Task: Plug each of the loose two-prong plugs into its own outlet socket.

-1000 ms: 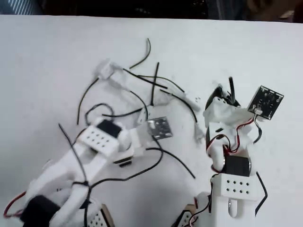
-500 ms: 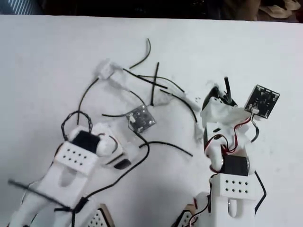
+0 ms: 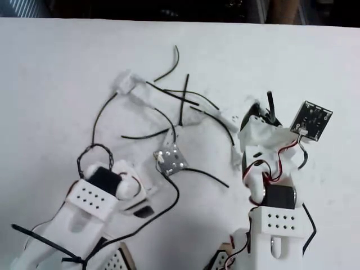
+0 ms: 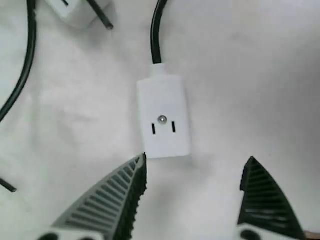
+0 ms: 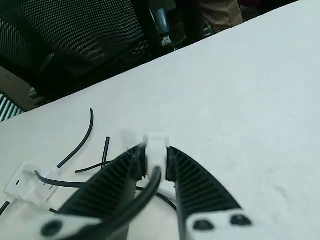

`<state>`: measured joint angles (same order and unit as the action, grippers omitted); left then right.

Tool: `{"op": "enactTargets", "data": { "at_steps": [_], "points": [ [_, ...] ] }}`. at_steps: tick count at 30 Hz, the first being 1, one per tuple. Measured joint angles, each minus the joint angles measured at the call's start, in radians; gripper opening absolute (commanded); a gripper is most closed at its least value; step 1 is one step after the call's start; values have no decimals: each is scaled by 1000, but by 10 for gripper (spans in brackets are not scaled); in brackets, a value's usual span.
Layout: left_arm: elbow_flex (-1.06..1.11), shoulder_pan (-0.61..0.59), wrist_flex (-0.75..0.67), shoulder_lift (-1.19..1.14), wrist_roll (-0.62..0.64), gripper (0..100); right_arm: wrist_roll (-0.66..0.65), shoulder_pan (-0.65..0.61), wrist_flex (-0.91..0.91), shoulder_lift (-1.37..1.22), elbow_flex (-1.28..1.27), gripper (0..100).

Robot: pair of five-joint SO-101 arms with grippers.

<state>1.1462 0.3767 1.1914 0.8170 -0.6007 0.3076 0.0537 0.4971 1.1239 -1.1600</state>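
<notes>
- The left arm (image 3: pixel 84 208) lies low over the counter's (image 3: pixel 56 67) near-left part, angled toward the middle. The right arm (image 3: pixel 275 216) sits folded at the near right, its wrist pointing away across the counter.
- The left jaws are spread wide. A white outlet socket (image 4: pixel 163 117) lies flat on the counter just ahead of their tips, slots facing up, with its black cord leading away.
- The right jaws are clamped on a white plug (image 5: pixel 156 142), its cord trailing back between them.
- From above, loose black cords (image 3: pixel 185 98) tangle across the counter beyond both arms.
</notes>
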Motion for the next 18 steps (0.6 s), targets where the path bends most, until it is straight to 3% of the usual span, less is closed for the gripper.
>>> {"op": "enactTargets", "data": {
  "at_steps": [5, 13, 18],
  "points": [
    [6, 2, -41, -23, 0, 298, 0, -2, 0, 0, 0, 17],
    [-91, 2, -107, -339, -2, 298, 0, 2, 0, 0, -9, 17],
    [-252, -100, -107, -542, -60, 298, 0, -2, 0, 0, -9, 17]
  ]
}}
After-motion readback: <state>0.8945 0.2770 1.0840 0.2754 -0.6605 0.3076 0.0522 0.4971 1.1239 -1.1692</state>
